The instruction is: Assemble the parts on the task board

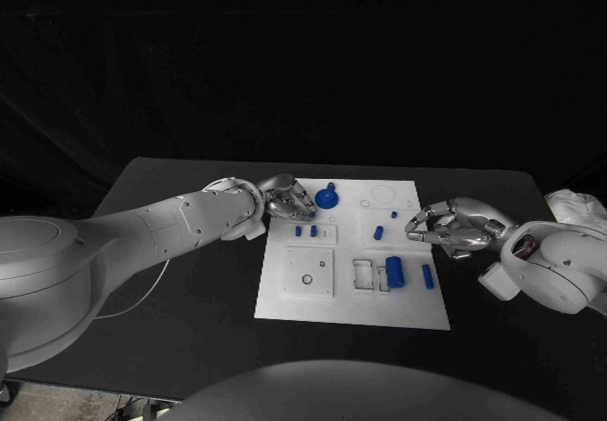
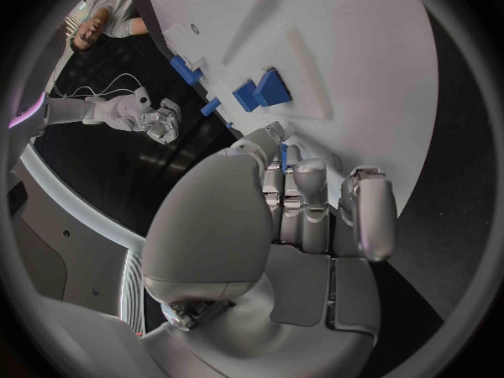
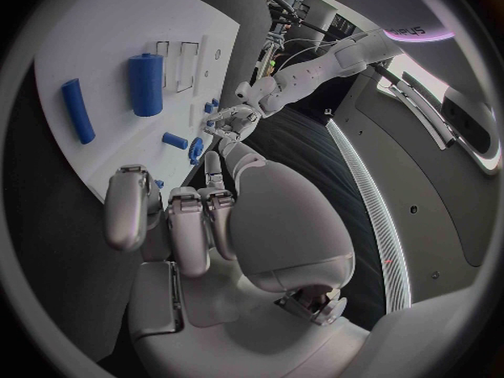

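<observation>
The white task board lies mid-table. My left hand hovers over its far left corner, beside a round blue knob part. In the left wrist view a small blue part shows pinched between the thumb and fingers of this hand. My right hand hangs at the board's right edge with its fingers curled in and nothing seen in them. Two short blue pegs, a third peg, a thick blue cylinder and a blue bar sit on the board.
A raised white square block with a hole takes up the board's near left. White slotted holders stand beside the cylinder. A crumpled white cloth lies at the table's far right. Black table surrounds the board.
</observation>
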`<control>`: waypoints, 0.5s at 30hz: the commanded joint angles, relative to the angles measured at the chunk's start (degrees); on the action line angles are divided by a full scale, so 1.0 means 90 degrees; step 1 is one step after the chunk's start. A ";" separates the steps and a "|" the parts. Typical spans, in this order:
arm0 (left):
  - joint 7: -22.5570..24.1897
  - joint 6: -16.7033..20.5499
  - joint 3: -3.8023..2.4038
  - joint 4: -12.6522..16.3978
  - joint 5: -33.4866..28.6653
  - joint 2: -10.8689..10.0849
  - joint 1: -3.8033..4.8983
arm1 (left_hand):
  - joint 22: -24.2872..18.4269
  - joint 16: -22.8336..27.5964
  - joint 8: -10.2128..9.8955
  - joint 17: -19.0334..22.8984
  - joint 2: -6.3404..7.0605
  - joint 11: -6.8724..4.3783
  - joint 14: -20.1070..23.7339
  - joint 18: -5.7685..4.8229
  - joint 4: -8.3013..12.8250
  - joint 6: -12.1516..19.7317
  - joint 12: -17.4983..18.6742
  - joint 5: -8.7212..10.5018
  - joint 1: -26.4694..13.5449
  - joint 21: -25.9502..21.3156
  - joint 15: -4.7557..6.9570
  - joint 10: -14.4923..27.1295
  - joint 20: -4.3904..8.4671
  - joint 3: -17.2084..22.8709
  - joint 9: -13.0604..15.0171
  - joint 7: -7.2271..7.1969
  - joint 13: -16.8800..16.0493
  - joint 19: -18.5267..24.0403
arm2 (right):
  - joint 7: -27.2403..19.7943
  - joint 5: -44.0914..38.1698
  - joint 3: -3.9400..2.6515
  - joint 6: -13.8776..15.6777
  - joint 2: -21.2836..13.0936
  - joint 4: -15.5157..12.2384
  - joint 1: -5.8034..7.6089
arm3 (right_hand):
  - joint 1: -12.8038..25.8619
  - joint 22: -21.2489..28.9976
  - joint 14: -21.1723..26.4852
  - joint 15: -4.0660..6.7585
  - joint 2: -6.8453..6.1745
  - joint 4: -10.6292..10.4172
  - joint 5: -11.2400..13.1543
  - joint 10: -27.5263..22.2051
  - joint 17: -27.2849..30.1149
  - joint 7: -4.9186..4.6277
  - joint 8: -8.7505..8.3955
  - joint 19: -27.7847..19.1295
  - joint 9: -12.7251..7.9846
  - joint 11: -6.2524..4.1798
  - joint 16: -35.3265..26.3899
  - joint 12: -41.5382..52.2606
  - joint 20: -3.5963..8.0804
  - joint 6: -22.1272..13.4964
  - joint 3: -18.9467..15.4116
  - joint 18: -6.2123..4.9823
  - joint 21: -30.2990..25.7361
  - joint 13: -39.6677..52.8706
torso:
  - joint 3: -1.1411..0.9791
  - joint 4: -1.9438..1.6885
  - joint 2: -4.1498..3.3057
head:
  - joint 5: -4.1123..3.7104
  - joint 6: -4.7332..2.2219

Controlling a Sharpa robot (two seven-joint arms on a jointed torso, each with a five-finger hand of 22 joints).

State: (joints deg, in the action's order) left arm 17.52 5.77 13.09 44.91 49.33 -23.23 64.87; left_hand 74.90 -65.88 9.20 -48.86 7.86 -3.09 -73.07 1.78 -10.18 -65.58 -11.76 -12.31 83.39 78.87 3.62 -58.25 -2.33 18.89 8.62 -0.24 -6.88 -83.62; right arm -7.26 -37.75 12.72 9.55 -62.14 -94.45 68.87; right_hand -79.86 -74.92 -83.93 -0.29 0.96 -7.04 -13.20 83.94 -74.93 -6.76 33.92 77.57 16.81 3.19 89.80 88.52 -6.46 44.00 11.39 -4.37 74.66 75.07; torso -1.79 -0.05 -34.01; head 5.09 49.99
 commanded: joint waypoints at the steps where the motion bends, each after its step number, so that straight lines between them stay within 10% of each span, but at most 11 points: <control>1: -0.0079 -0.0195 -0.0003 -0.0026 -0.0054 0.0019 -0.0017 | 0.1282 0.0042 0.0004 0.0020 -0.0076 0.0004 0.0043 0.0084 0.0000 0.0036 -0.0021 -0.0006 -0.0007 -0.0041 0.0000 0.0043 0.0007 -0.0056 0.0006 0.0003 -0.0009 0.0040 | 0.0009 -0.0044 0.0001 -0.0114 -0.0001 0.0001 -0.0006 | -0.0077 -0.1062 -0.0621 0.0058 0.0004 0.0025 0.0024 0.0290 -0.1598 0.0002 -0.0038 -0.0049 -0.0005 -0.0045 -0.0015 -0.0020 0.0017 0.0040 -0.0013 0.0022 -0.0012 0.1246 | -0.0001 -0.0004 0.0001 | 0.0004 0.0001; 15: -0.0159 -0.0241 -0.0003 -0.0115 -0.0054 0.0008 -0.0126 | 0.1286 0.0034 -0.0007 0.0019 -0.0104 0.0010 0.0065 0.0083 -0.0002 0.0060 -0.0014 -0.0028 0.0004 -0.0031 -0.0002 0.0080 0.0000 -0.0085 0.0004 0.0006 -0.0005 0.0040 | 0.0037 -0.0044 0.0001 -0.0126 0.0000 0.0002 -0.0007 | -0.0081 -0.1061 -0.0618 0.0058 0.0007 0.0026 0.0024 0.0282 -0.1594 0.0002 -0.0042 -0.0053 -0.0007 -0.0045 -0.0018 -0.0024 0.0018 0.0041 -0.0014 0.0021 -0.0017 0.1237 | -0.0001 -0.0003 -0.0001 | 0.0021 0.0001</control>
State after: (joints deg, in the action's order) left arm 17.29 4.95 12.84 44.08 48.64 -23.17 64.25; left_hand 74.90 -65.88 9.04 -48.74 7.43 -3.02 -72.98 1.78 -10.17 -65.36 -11.76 -12.30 83.45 78.87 3.64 -57.92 -2.33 18.58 8.60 -0.43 -6.87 -83.62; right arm -7.01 -37.75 12.72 9.48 -62.18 -94.39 68.86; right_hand -79.86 -74.92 -83.92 -0.29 0.96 -7.04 -13.20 83.94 -74.92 -6.76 33.92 77.36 16.82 3.19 89.80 88.52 -6.25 44.00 11.39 -4.37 74.66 75.09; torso -1.77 -0.09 -34.02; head 5.22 49.99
